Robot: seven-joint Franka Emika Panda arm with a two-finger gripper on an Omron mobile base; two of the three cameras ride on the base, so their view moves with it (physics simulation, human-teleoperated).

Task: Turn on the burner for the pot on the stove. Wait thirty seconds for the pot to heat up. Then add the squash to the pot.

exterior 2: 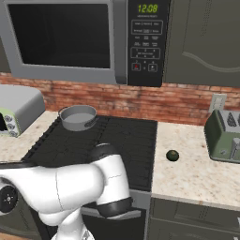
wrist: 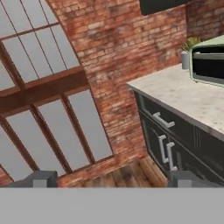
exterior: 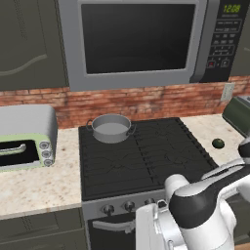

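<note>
The grey pot [exterior: 111, 128] [exterior 2: 78, 117] stands on the rear left corner of the black stove [exterior: 146, 156] [exterior 2: 131, 136]. It covers the burner beneath it, and I see no flame. On the counter right of the stove lies the small dark green squash [exterior: 218, 143] [exterior 2: 172, 155]. Round knobs [exterior: 108, 209] line the stove's steel front strip. In the hand view my gripper [wrist: 113, 179] is open and holds nothing. It faces a brick wall with windows and a run of counter cabinets, not the stove.
A pale-green toaster oven [exterior: 24, 139] [exterior 2: 14, 110] sits on the left counter, a green toaster [exterior 2: 225, 133] on the right one. A microwave [exterior: 141, 39] hangs over the stove. My bent arm [exterior: 200, 205] hovers before the stove front.
</note>
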